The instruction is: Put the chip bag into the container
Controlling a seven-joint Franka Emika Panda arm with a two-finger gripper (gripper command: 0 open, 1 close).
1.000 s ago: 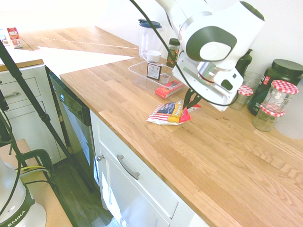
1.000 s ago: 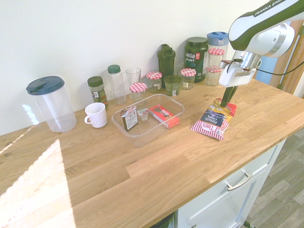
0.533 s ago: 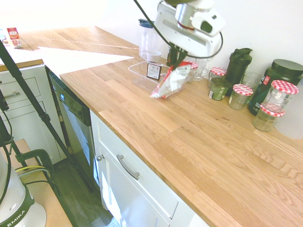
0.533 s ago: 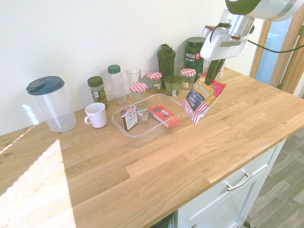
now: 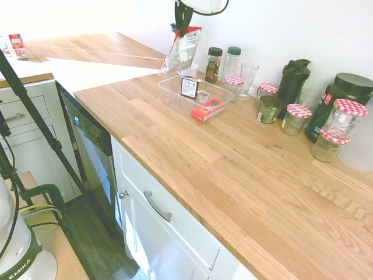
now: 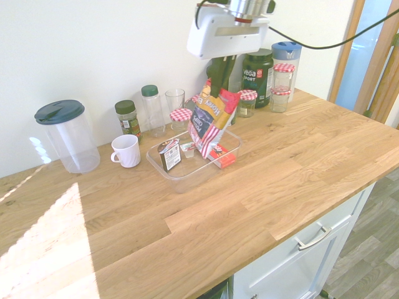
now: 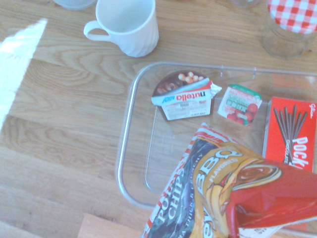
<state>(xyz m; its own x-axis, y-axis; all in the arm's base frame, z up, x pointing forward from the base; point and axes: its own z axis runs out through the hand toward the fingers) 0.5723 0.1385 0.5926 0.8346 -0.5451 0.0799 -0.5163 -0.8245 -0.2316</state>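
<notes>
Second exterior view gives us the relation that matters: the chip bag (image 6: 210,124) hangs from the gripper (image 6: 219,74), which is clenched on the bag's top edge, and the bag dangles in the air with its long axis running down and slightly toward 7 o'clock. Its lower end sits in front of the container (image 6: 163,167) in that picture, over the tray's right half, near the red Pocky box (image 6: 218,153).

From the wrist view we read the same thing from above. The bag (image 7: 228,198) covers the near corner of the clear container (image 7: 125,148), while the Nutella cup (image 7: 184,95) and the small jam portion (image 7: 240,103) lie inside it toward 12 o'clock, and the white mug (image 7: 126,25) stands on the counter outside the tray.

In the first exterior view the bag (image 5: 182,49) shows high up, beyond the tray's far end (image 5: 175,87), silvery back toward us; how high it is above the tray floor we cannot tell.

We judge the carry to be close to done. The open floor of the tray lies between the Nutella cup and the near wall, so the bag's low end should come down there. One arm only, so no choice of hand arises. The risk we see is the bag draping over the low wall or landing on the Pocky box.
</notes>
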